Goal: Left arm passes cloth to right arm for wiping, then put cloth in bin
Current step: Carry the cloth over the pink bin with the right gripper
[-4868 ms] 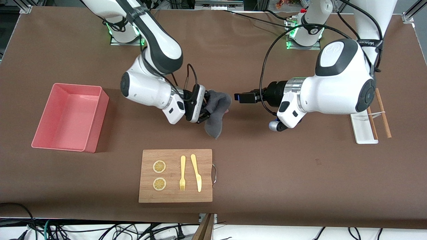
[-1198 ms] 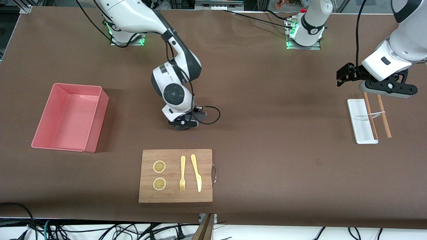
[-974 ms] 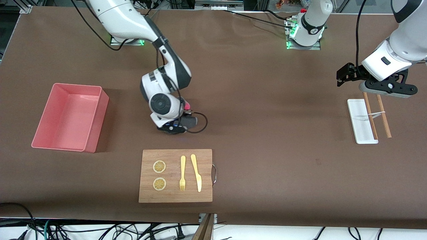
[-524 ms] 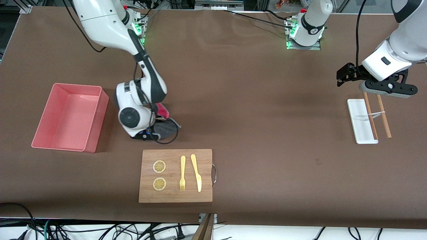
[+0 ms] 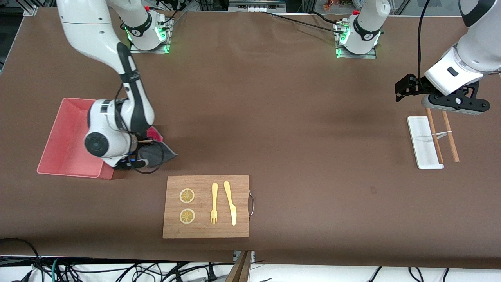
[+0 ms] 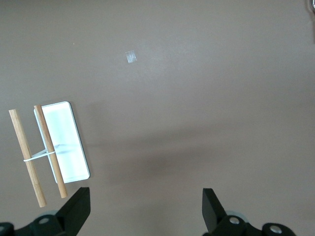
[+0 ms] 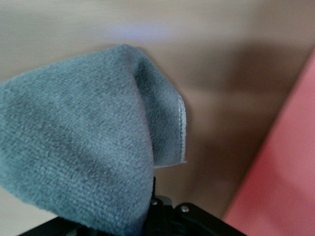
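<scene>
Front view, right pincer (image 5: 131, 156) clamping cloth (image 5: 158, 152) beside bin (image 5: 62, 137), left pincer (image 6: 142, 214) wide open, empty.

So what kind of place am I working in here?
Most likely a robotics lab bench: arm bases bolted to a brown-covered table, loose cables along its edge, and staged props like the wooden board and pink bin.
</scene>
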Controlling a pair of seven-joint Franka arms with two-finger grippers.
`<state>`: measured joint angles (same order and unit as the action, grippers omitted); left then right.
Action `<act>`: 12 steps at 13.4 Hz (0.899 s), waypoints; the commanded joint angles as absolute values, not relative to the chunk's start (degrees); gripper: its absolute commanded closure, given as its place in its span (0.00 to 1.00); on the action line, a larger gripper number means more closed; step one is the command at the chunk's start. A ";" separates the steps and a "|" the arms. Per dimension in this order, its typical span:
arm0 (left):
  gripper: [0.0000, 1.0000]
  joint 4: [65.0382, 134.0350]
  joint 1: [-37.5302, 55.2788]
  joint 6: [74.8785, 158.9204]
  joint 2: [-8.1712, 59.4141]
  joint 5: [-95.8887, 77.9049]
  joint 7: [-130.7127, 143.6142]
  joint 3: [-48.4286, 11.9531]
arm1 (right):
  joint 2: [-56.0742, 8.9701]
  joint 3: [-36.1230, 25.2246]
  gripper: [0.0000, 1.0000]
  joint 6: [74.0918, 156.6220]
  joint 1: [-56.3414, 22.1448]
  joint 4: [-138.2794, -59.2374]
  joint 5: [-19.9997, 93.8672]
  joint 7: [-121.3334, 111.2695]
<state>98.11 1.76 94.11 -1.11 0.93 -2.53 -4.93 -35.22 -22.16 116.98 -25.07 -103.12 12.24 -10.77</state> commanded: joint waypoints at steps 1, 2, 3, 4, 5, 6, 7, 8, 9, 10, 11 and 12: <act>0.00 98.79 1.49 93.78 -2.20 -0.35 -2.46 -4.92 | -31.13 -23.19 1.00 116.28 -22.15 -104.85 12.83 -17.30; 0.00 98.79 1.49 93.78 -2.20 -0.35 -2.46 -4.92 | -29.81 -24.16 1.00 114.71 -22.24 -104.59 12.75 -18.36; 0.00 98.79 1.49 93.78 -2.20 -0.35 -2.46 -4.92 | -28.40 -25.04 1.00 112.70 -22.24 -104.15 12.22 -18.46; 0.00 98.79 1.49 93.78 -2.20 -0.35 -2.46 -4.92 | -26.30 -26.18 1.00 111.11 -22.24 -104.06 11.87 -19.24; 0.00 98.79 1.49 93.78 -2.20 -0.35 -2.46 -4.92 | -24.10 -27.24 1.00 108.66 -22.24 -103.45 11.00 -21.25; 0.00 98.79 1.49 93.78 -2.20 -0.35 -2.46 -4.92 | -22.69 -29.07 1.00 105.24 -22.24 -102.14 9.33 -22.66; 0.00 98.79 1.49 93.78 -2.20 -0.35 -2.37 -4.92 | -21.63 -30.83 1.00 101.29 -22.24 -100.48 7.84 -24.59; 0.00 98.79 1.58 93.78 -2.20 -0.35 -2.37 -4.92 | -21.19 -33.02 1.00 98.55 -22.24 -98.89 6.87 -27.13; 0.00 98.79 1.50 93.78 -2.20 -0.35 -2.46 -4.92 | -20.66 -35.13 1.00 97.13 -22.24 -98.27 6.77 -29.94; 0.00 98.79 1.49 93.78 -2.20 -0.35 -2.46 -4.92 | -20.39 -37.16 1.00 96.95 -22.24 -98.44 6.77 -32.49; 0.00 98.79 1.49 93.78 -2.20 -0.35 -2.55 -4.92 | -20.39 -38.92 1.00 97.20 -22.24 -98.61 6.77 -35.39; 0.00 98.79 1.49 93.78 -2.20 -0.35 -2.72 -4.92 | -20.48 -39.81 1.00 97.64 -22.24 -99.05 6.77 -36.90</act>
